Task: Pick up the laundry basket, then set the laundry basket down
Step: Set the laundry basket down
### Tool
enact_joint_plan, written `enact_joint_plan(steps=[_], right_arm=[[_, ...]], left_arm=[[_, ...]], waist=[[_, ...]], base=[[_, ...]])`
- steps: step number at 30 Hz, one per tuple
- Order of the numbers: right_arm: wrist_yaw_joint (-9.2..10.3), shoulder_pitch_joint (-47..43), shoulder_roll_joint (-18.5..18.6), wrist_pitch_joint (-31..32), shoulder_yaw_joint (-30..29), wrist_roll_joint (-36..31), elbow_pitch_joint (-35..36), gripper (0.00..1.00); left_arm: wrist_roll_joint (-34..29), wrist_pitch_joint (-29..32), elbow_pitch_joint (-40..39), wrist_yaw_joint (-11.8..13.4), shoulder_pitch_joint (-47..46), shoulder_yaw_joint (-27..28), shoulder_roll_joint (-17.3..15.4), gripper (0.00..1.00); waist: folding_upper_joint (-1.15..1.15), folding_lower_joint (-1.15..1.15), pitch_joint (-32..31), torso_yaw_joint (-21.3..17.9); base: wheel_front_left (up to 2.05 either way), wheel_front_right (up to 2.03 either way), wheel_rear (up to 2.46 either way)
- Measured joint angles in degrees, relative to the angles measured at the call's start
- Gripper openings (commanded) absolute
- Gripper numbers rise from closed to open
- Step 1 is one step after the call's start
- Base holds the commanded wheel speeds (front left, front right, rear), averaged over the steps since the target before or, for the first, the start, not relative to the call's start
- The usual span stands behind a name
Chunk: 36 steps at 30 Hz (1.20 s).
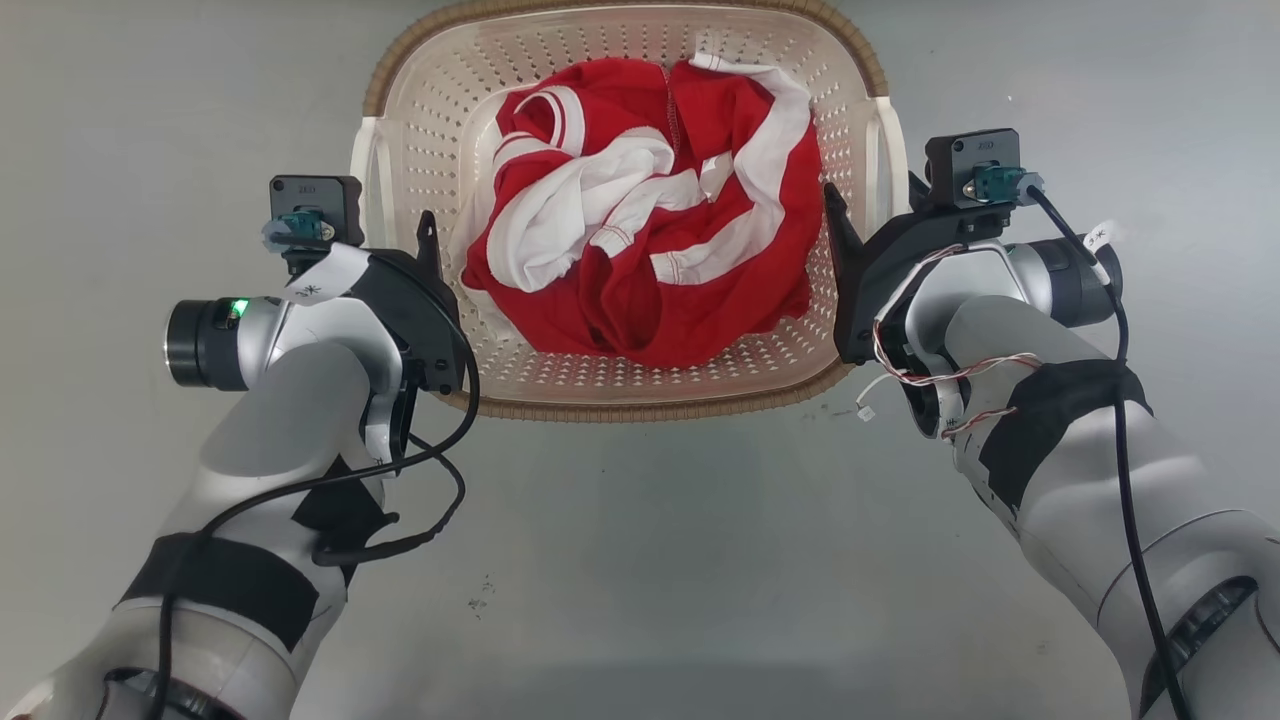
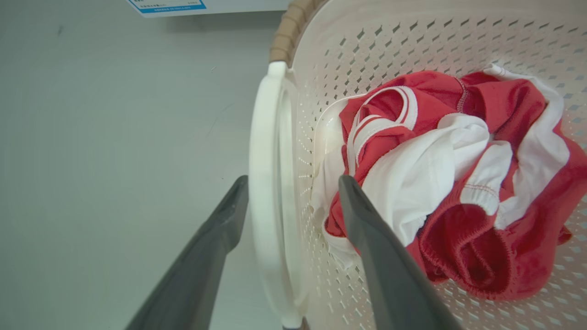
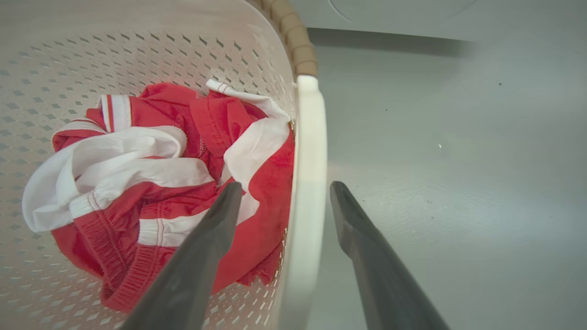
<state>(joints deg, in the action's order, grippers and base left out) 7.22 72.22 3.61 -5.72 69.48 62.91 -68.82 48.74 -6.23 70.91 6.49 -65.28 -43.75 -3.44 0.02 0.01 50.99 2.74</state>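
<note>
Where the head view looks down, plain grey floor (image 1: 640,560) all round, a few dark specks. Laundry basket (image 1: 420,110) sits top centre, holding a crumpled red-and-white garment (image 1: 640,250). Left gripper (image 1: 405,240) and right gripper (image 1: 870,205) are at its two sides, one finger of each inside the wall. Left wrist view: fingers spread, straddling the white left handle (image 2: 263,183), outer finger just beside it, inner over the garment, not pinching; blue-edged label (image 2: 167,5) at top. Right wrist view: fingers spread across the right handle (image 3: 309,183), pale panel (image 3: 403,13) beyond. Can't tell if the basket base touches the floor.
</note>
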Motion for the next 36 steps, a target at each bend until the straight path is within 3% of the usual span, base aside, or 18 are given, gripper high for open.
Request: enact_joint_plan(steps=[16, 24, 36], right_arm=[[-0.01, -0.2, 0.0, -4.5, -1.4, 1.3, -1.9, 1.0], [-1.04, -3.7, 0.1, -7.5, -2.9, 2.2, -2.5, 1.0], [-2.69, -10.4, 0.1, -8.6, -4.5, 2.2, -2.1, 1.0]], left_arm=[[0.2, -5.4, 0.5, -1.6, 1.4, 0.7, 0.1, 1.0], [0.5, -7.6, 0.4, -3.0, 5.9, 1.6, 0.2, 1.0], [0.5, -8.1, -2.7, -2.9, 13.4, 3.3, 0.1, 1.0]], waist=[[-0.01, -0.01, -7.4, -0.2], [-0.02, -0.02, -13.0, -0.2], [-0.03, -0.02, -22.8, 0.2]], base=[[0.0, 0.0, 0.0], [0.0, 0.0, 0.0], [0.0, 0.0, 0.0]])
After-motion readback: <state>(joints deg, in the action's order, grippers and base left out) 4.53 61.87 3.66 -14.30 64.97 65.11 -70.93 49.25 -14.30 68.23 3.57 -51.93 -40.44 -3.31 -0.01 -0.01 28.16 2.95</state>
